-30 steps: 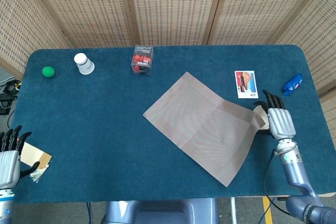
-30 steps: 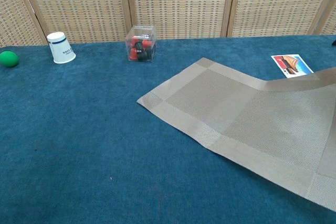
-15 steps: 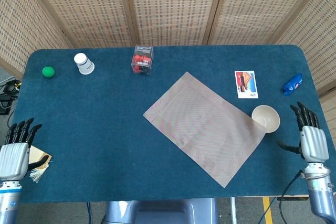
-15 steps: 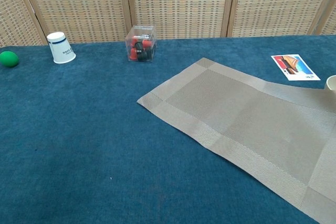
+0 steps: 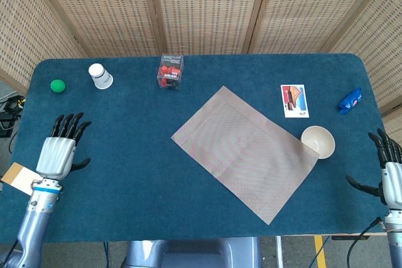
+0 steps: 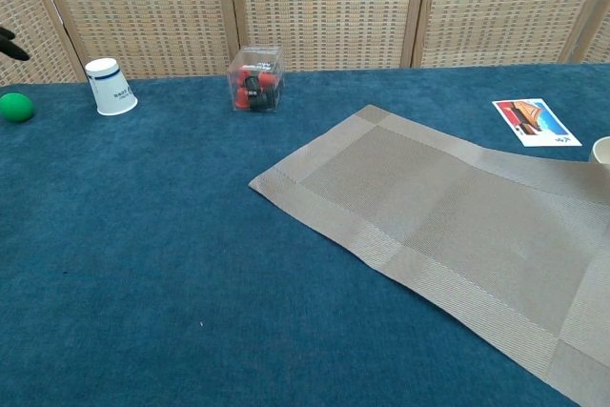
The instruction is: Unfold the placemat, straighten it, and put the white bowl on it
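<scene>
On the table, mat (image 5: 245, 150) now unfolded, still skewed.
My right hand (image 5: 392, 177) let go and withdrew; left hand (image 5: 58, 154) advanced, both spread empty; bowl (image 5: 318, 141) awaits.

Blue table cloth (image 5: 125, 155): soft, fuzzy, matt. Grey-brown woven placemat (image 5: 245, 152): rough weave, flat, dull. White bowl (image 5: 318, 142): smooth, looks hard. Clear plastic box (image 5: 169, 71): shiny. White paper cup (image 5: 100, 76): matt. My left hand (image 5: 57, 154): silver metal back, black fingers.
</scene>
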Motion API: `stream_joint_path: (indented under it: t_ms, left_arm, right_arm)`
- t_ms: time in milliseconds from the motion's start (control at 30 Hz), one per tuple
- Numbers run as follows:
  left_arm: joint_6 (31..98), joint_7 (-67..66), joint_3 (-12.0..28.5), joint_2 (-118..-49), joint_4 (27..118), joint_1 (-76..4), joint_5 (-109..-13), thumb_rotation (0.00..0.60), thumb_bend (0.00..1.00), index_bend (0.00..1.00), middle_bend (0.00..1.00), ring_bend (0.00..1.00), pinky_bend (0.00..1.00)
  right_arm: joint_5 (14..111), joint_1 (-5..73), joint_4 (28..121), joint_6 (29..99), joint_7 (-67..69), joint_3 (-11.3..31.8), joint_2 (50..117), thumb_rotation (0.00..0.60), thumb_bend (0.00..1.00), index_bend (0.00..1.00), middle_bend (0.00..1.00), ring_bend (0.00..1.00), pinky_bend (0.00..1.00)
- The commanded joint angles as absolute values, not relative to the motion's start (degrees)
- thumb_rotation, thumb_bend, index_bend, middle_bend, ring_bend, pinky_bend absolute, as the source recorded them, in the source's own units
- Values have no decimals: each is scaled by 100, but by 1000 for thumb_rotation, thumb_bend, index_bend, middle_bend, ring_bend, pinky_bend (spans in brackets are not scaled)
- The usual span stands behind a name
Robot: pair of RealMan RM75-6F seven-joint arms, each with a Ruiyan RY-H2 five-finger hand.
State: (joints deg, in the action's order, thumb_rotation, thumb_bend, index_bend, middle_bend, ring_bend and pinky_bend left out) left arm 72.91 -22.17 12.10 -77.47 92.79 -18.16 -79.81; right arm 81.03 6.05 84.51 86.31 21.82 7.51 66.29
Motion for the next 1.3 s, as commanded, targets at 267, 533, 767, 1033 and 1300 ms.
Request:
stream_joint_path:
  t_ms: [267,533,767,1033,1300]
  left_arm:
    - [5970,-3235,1795,-8811,8074,-3358,-7095,600,124,200,0,0,0]
    - [5436,-3563,1926,-9858,7108,-4303,-6550,600,128,258,0,0,0]
    - [5131,-3803,1917,-10560,6384,-4899,-6220,600,132,284,0,0,0]
    - [4923,-3954,1823,-11043,5854,-5239,-5978,600,135,289,0,0,0]
    - [4935,-3950,1761,-11243,5559,-5343,-5880,600,136,289,0,0,0]
  right_arm:
    - [7903,486,8300,8524,2781,886,6430,600,174,108,0,0,0]
    - [7837,445,8248,8503,3141,1009,6364,600,174,108,0,0,0]
    - [7788,452,8156,8402,3353,1073,6361,600,174,108,0,0,0]
    - [7677,414,8089,8373,3599,1174,6327,600,174,108,0,0,0]
    - [7700,390,8092,8361,3714,1194,6298,600,174,108,0,0,0]
